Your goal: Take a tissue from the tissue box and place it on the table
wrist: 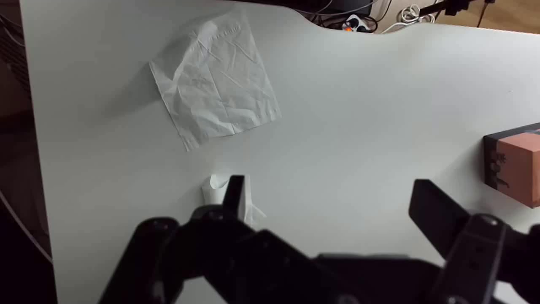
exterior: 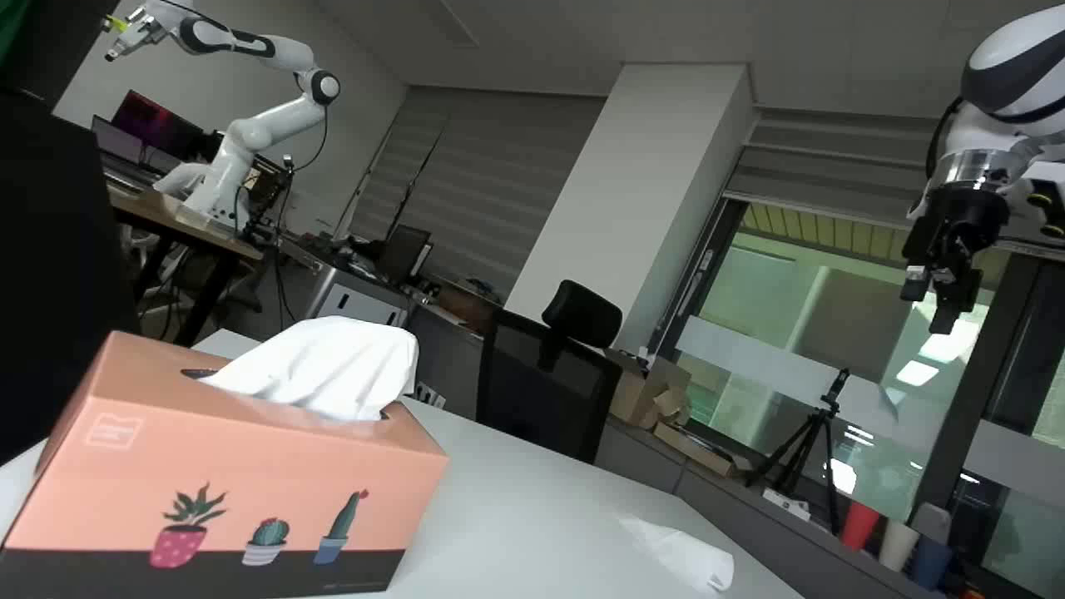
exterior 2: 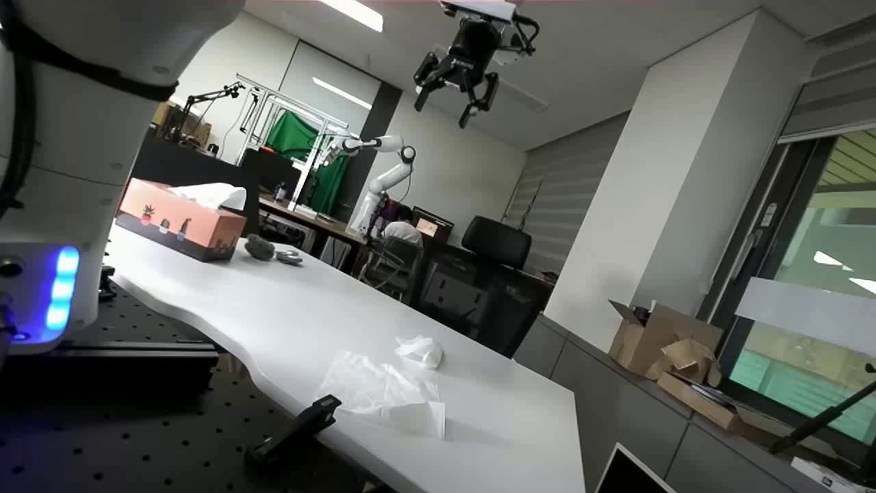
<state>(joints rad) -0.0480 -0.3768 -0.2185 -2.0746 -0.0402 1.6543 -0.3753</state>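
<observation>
The pink and dark-grey tissue box (exterior: 241, 478) stands on the white table (exterior: 516, 516), with a white tissue (exterior: 324, 366) sticking out of its top slot. The box also shows in an exterior view (exterior 2: 174, 222) and at the right edge of the wrist view (wrist: 517, 169). A spread tissue (exterior 2: 380, 394) lies on the table, also in the wrist view (wrist: 223, 84). A crumpled tissue (exterior 2: 421, 351) lies beside it, partly hidden by a finger in the wrist view (wrist: 214, 194). My gripper (exterior 2: 441, 115) is open with nothing between its fingers (wrist: 327, 188), high above the table and apart from the box.
Small grey objects (exterior 2: 260, 248) lie beside the box. A black clamp (exterior 2: 294, 431) sits at the table's wavy edge, beside a black perforated board (exterior 2: 150, 438). A black chair (exterior 2: 496, 239) stands behind the table. Cables and a power strip (wrist: 356, 23) show beyond the edge.
</observation>
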